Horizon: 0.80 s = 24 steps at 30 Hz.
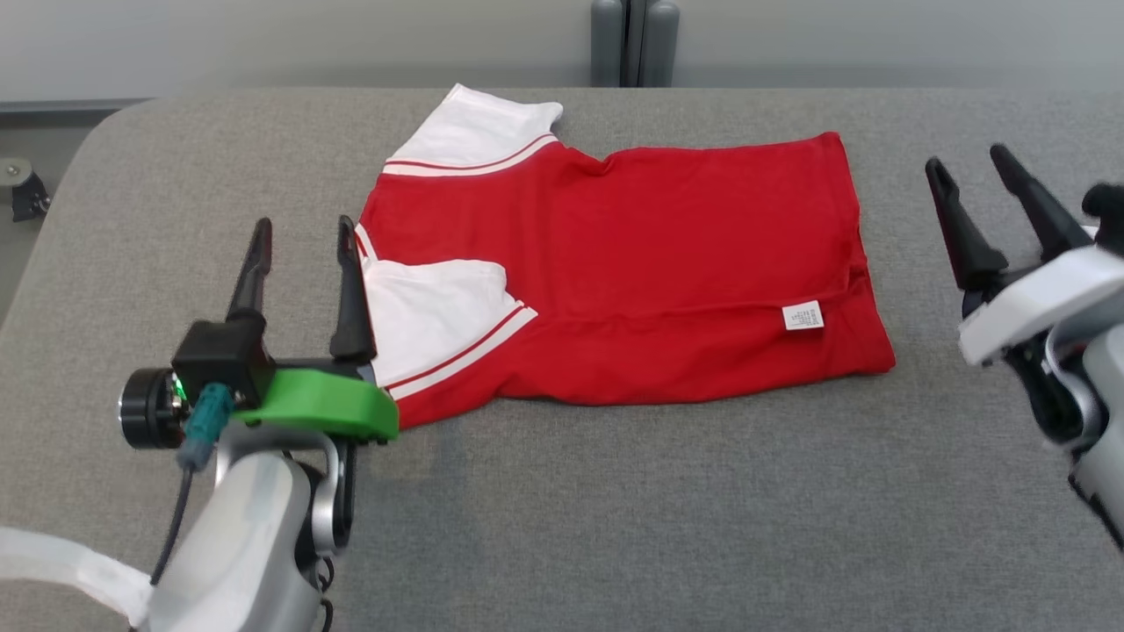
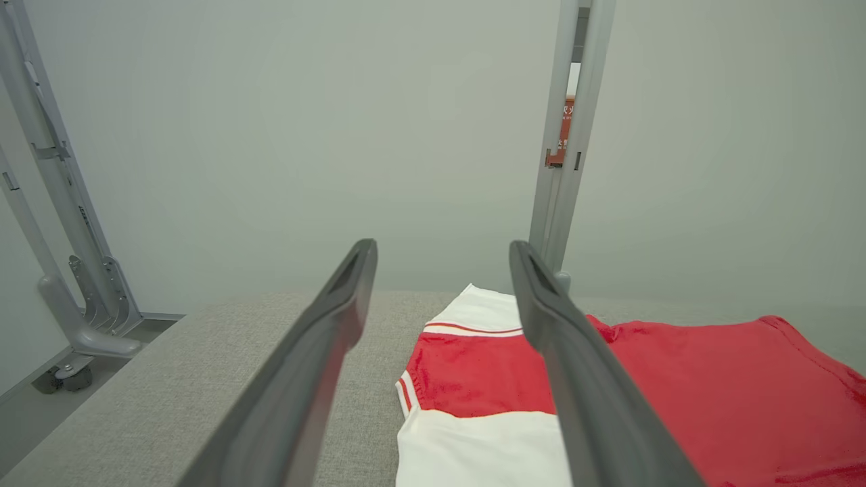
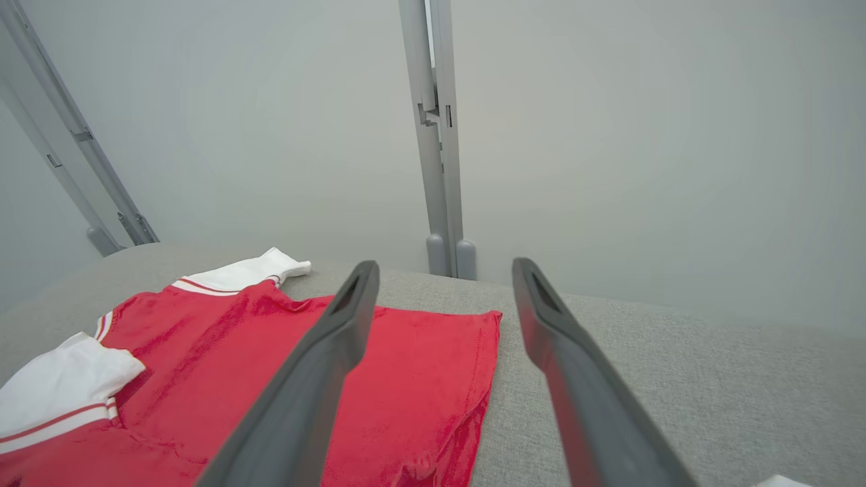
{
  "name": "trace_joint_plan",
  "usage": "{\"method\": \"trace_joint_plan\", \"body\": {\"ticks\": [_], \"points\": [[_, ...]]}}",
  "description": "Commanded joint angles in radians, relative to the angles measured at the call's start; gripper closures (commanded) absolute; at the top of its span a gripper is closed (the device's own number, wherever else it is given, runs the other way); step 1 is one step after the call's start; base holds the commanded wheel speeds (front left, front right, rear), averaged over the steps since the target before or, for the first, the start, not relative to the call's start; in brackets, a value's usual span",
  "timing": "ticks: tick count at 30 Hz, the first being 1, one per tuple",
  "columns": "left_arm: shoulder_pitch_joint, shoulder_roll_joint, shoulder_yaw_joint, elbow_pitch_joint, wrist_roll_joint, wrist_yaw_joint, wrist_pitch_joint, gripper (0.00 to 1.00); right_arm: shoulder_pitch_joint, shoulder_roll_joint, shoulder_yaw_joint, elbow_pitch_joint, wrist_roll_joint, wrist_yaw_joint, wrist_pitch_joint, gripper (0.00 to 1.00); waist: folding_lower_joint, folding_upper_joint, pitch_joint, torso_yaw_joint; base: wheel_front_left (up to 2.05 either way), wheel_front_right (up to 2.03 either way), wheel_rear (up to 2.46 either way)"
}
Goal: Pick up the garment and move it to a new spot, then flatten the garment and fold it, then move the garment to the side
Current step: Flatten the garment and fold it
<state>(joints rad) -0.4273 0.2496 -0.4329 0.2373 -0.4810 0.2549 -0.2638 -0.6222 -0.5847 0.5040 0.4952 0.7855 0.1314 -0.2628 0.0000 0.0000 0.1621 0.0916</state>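
We see the red T-shirt [image 1: 632, 263] with white sleeves lying folded and flat on the far half of the grey table [image 1: 615, 527], between our two grippers. The left gripper [image 1: 303, 224] stands at the shirt's sleeve end, its fingers [image 1: 351, 290] spread apart with nothing between them. The inner one sits over the edge of the near sleeve [image 1: 430, 312], raised above the cloth and not touching it. The right gripper [image 1: 968, 160] is off the hem end, its fingers likewise apart and empty, with a strip of bare table between it and the shirt.

A small white label [image 1: 803, 316] lies on the red cloth near the hem's front corner. Behind the table's far edge a grey post [image 1: 634, 39] rises against a pale wall.

The shirt's long axis runs across the table from left to right. Neck and sleeves point to our left, the hem to our right, and the far sleeve [image 1: 479, 132] sticks out toward the table's far edge.
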Motion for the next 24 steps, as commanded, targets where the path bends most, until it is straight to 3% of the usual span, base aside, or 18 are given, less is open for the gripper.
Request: {"method": "trace_joint_plan", "body": {"ticks": [1, 5, 9, 15, 21, 24], "points": [[0.048, -0.013, 0.013, -0.027, 0.04, -0.012, 0.0, 0.0, 0.073, 0.035, -0.069, -0.034, -0.057, -0.002, -0.002, 0.0, 0.0, 0.0, -0.027, 0.0, 0.0, 0.0, 0.0], [0.169, -0.082, 0.091, -0.1, 0.134, -0.036, 0.0, 0.0, 0.272, 0.173, -0.303, -0.196, -0.244, -0.002, -0.002, 0.0, 0.0, 0.0, -0.044, -0.002, 0.0, 0.0, 0.0], [0.251, -0.138, 0.161, -0.108, 0.198, -0.06, 0.0, 0.0, 0.411, 0.298, -0.442, -0.324, -0.358, -0.002, -0.002, 0.0, 0.0, 0.0, -0.054, -0.004, 0.0, 0.0, 0.0], [0.307, -0.165, 0.215, -0.017, 0.273, -0.102, 0.0, 0.0, 0.508, 0.39, -0.466, -0.407, -0.435, -0.002, -0.002, 0.0, 0.0, 0.0, -0.061, -0.032, 0.0, 0.0, 0.0], [0.276, -0.173, 0.254, 0.164, 0.298, -0.114, 0.0, 0.0, 0.52, 0.399, -0.442, -0.417, -0.444, -0.002, -0.002, 0.0, 0.0, 0.0, -0.05, -0.07, 0.0, 0.0, 0.0], [0.235, -0.173, 0.279, 0.27, 0.293, -0.094, 0.0, 0.0, 0.514, 0.39, -0.432, -0.417, -0.439, -0.002, -0.002, 0.0, 0.0, 0.0, -0.039, -0.089, 0.0, 0.0, 0.0]]}}
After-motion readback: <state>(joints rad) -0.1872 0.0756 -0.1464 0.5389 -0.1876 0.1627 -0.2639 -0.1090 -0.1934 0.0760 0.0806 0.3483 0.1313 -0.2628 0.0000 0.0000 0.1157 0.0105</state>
